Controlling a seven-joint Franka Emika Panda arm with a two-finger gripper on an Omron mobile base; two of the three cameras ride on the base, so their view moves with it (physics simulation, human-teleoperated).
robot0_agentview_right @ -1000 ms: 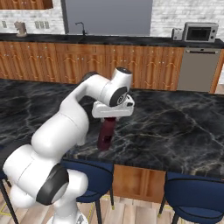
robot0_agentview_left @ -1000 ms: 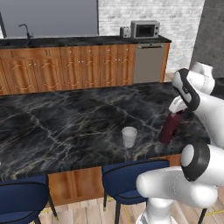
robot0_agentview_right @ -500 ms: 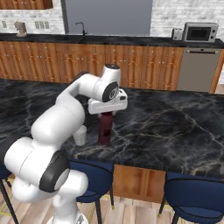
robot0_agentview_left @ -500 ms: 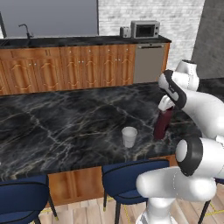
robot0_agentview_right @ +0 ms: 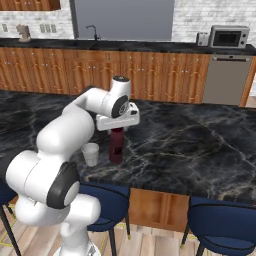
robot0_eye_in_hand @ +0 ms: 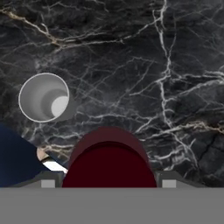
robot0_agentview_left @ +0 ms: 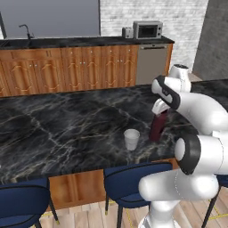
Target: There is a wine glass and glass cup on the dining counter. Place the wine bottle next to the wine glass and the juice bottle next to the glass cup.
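My gripper (robot0_agentview_left: 160, 109) is shut on the top of the juice bottle (robot0_agentview_left: 156, 128), a short dark maroon bottle held upright with its base at or just above the dining counter (robot0_agentview_left: 67, 129). The glass cup (robot0_agentview_left: 131, 139), a whitish tumbler, stands a short way to the bottle's left near the front edge. From the right base view the juice bottle (robot0_agentview_right: 116, 145) hangs under the gripper (robot0_agentview_right: 117, 125), just right of the glass cup (robot0_agentview_right: 91, 154). Looking down from the hand, the bottle's maroon top (robot0_eye_in_hand: 109, 159) sits below and right of the cup's open rim (robot0_eye_in_hand: 43, 97). The wine glass and wine bottle are out of view.
Blue stools (robot0_agentview_left: 133, 182) (robot0_agentview_right: 220, 220) are tucked under the counter's front edge. Behind the counter runs a wood cabinet row with a sink (robot0_agentview_left: 26, 33), a microwave (robot0_agentview_left: 148, 30) and a dishwasher (robot0_agentview_right: 225, 80). Bare marble stretches left and right of the cup.
The gripper has carried the juice bottle leftward along the counter, closing the gap to the glass cup. The cup has stayed put.
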